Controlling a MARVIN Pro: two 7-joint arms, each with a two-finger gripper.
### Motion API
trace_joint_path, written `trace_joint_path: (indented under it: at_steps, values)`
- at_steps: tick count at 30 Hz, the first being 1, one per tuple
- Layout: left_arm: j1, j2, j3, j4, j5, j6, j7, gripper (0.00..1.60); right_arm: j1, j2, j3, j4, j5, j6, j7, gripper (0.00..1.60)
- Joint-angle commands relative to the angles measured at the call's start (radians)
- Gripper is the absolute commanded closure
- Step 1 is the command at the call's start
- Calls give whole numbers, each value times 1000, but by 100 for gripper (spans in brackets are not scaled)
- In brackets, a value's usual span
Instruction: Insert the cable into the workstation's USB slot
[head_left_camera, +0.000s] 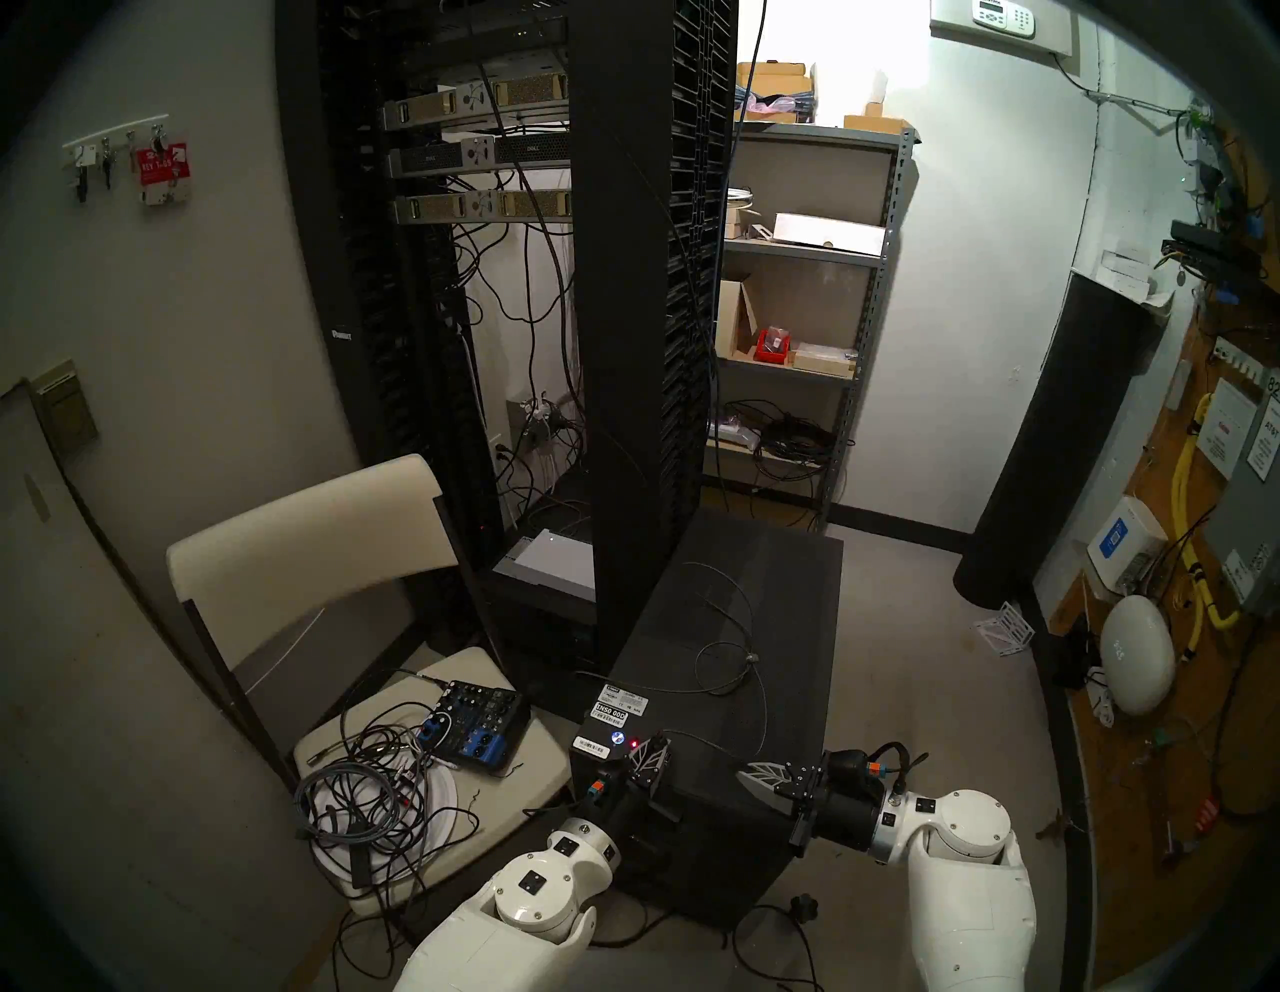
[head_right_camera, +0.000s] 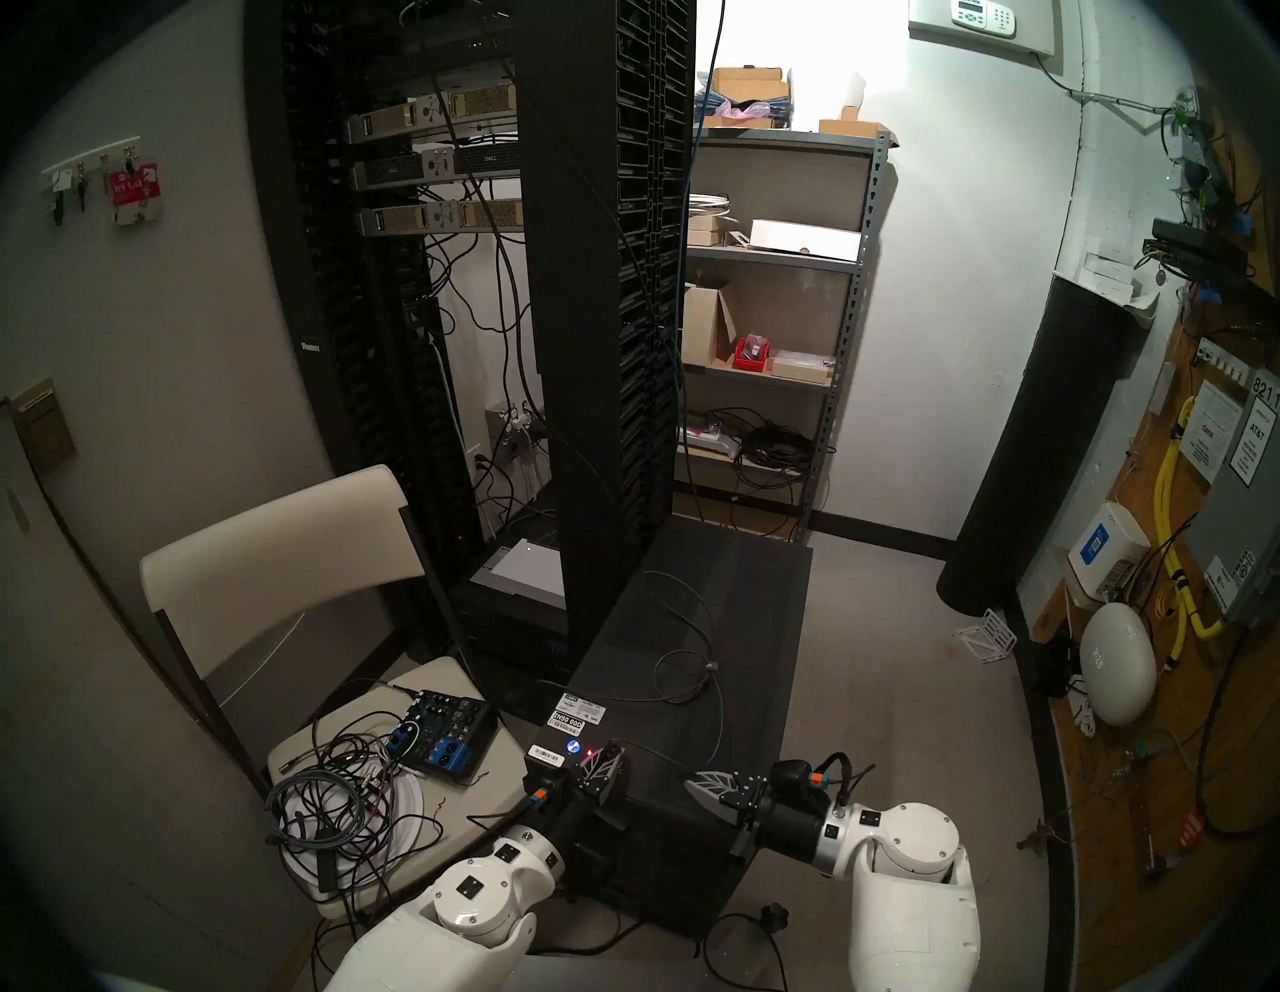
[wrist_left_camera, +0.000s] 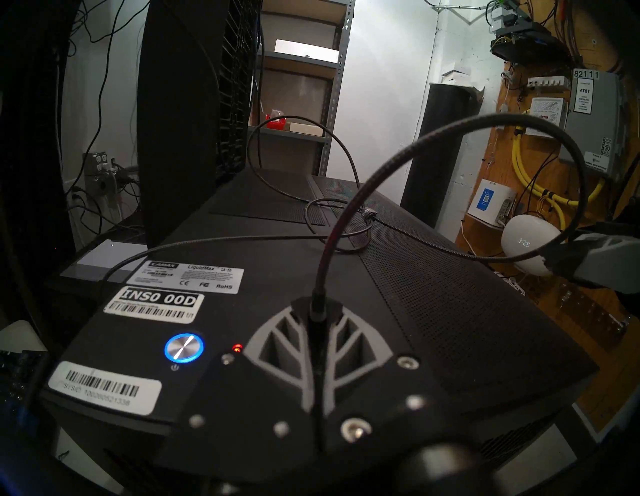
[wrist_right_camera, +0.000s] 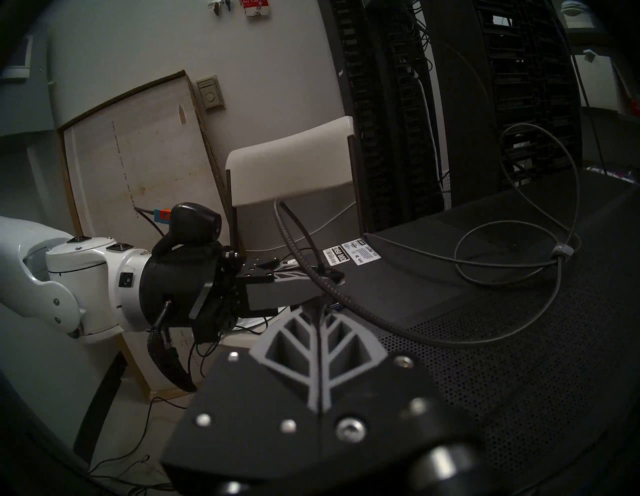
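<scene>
**A:** Two grippers are closed. The left gripper (wrist_left_camera: 317, 308) is clamped on the cable (wrist_left_camera: 381, 166), low over the front end of the workstation (head_left_camera: 783, 589), just beside the blue-lit button (wrist_left_camera: 184, 347).

**B:** And the right gripper (head_left_camera: 748, 772)?

**A:** Its jaws are shut as well. The cable is seen crossing its tip, but whether it is pinched there cannot be told.

**B:** Which step is judged to be in hand?

**A:** Lining up before insertion. Neither the plug nor the USB slot is seen in any view. The plug must be squared to the slot and pressed straight in.

**B:** What is shown by one view only?

**A:** The arch of cable between the grippers is shown best by the left wrist view. In the head views mostly loose loops on the top are seen.
</scene>
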Motion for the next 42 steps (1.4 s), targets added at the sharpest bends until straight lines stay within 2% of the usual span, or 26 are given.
trace_joint_path:
  at_steps: [1, 32, 42]
  values:
    - [33, 17, 5, 2, 2, 37, 3, 160, 11, -5, -2, -10, 4, -1, -1, 160]
    - [21, 27, 40, 25, -4, 37, 33, 160, 9, -10, 0, -9, 1, 2, 10, 160]
    - [20, 33, 49, 20, -3, 26, 36, 160, 3, -27, -1, -37, 10, -5, 24, 160]
